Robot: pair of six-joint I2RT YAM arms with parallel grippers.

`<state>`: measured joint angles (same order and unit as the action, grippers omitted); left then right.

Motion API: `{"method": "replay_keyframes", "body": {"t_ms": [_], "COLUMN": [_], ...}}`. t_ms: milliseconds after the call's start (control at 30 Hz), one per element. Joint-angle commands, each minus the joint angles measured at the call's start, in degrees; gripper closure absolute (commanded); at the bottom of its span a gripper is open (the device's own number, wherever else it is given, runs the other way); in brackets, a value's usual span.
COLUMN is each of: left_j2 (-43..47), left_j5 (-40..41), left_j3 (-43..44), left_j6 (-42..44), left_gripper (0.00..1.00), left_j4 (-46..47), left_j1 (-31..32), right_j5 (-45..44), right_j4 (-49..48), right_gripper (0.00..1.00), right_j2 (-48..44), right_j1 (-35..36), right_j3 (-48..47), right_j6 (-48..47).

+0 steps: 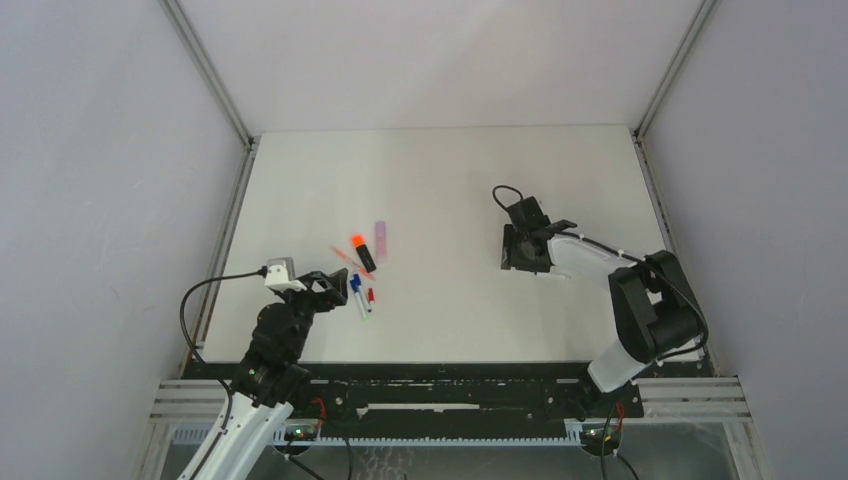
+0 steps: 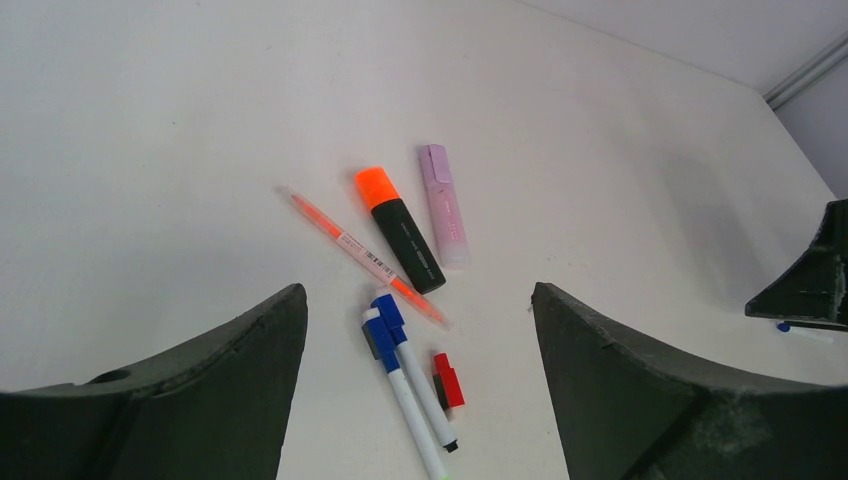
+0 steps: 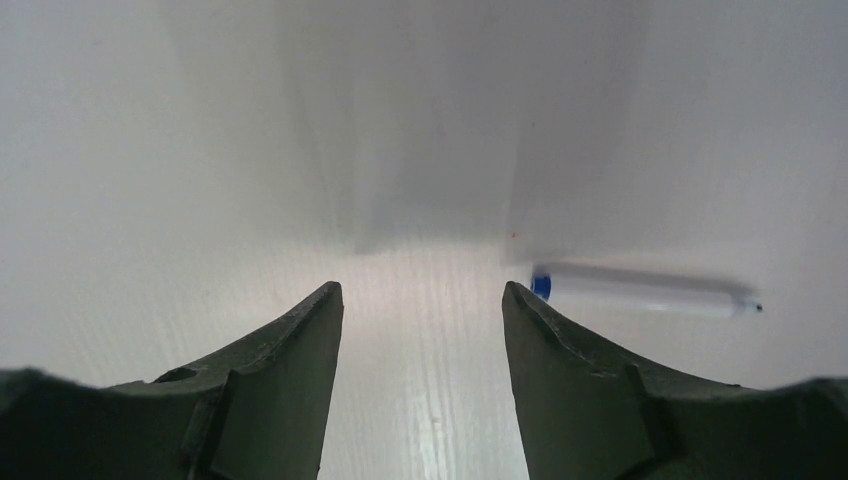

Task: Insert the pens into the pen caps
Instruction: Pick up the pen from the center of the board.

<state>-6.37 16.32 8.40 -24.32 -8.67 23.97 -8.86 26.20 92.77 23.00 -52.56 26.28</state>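
Note:
In the left wrist view, a black highlighter (image 2: 402, 232) with an orange cap, a lilac highlighter (image 2: 445, 205) and a thin pale orange pen (image 2: 365, 258) lie together. Nearer lie two white pens with blue caps (image 2: 405, 375) and a short red cap (image 2: 447, 381). My left gripper (image 2: 418, 290) hovers open over the blue-capped pens, touching nothing. Out to the right, my right gripper (image 3: 422, 287) is open and empty just above the table. A white pen with a blue end (image 3: 640, 292) lies just outside its right finger. From above, the cluster (image 1: 360, 265) sits left of centre, with the right gripper (image 1: 522, 258) far to its right.
The white table (image 1: 450, 180) is walled by grey panels on both sides and at the back. The right gripper's finger (image 2: 812, 285) shows at the left wrist view's right edge. Both arm bases sit at the near edge.

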Motion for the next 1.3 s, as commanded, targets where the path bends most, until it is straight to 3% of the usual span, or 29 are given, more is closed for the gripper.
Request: {"method": "replay_keyframes", "body": {"t_ms": [0, 200, 433, 800, 1100, 1267], "left_j2": [0.2, 0.65, 0.97, 1.62, 1.71, 1.7], "left_j5": [-0.32, -0.5, -0.63, -0.41, 0.07, 0.32], "left_j3": [-0.67, -0.67, -0.71, -0.84, -0.85, -0.85], "left_j6": [1.02, 0.87, 0.77, 0.76, 0.94, 1.02], "left_gripper": [0.14, 0.14, 0.14, 0.14, 0.14, 0.14], "left_j4": [2.29, 2.03, 1.9, 1.55, 1.46, 1.48], "left_j1": [-0.32, -0.3, -0.32, -0.31, -0.3, -0.36], "right_j5": [-5.08, -9.95, -12.48, -15.83, -17.18, -17.25], "right_j4": [1.8, 1.64, 3.28, 4.31, 5.86, 5.89], "right_gripper": [0.41, 0.37, 0.37, 0.42, 0.45, 0.55], "right_j2": [-7.79, -16.62, -17.83, -10.72, -3.74, -1.7], "right_j1": [1.79, -2.37, -6.94, -9.0, -9.12, -9.12], "right_j3": [1.07, 7.49, 9.04, 6.69, 3.48, 3.33], "right_j6": [4.83, 12.34, 20.68, 33.57, 35.28, 34.99]}}
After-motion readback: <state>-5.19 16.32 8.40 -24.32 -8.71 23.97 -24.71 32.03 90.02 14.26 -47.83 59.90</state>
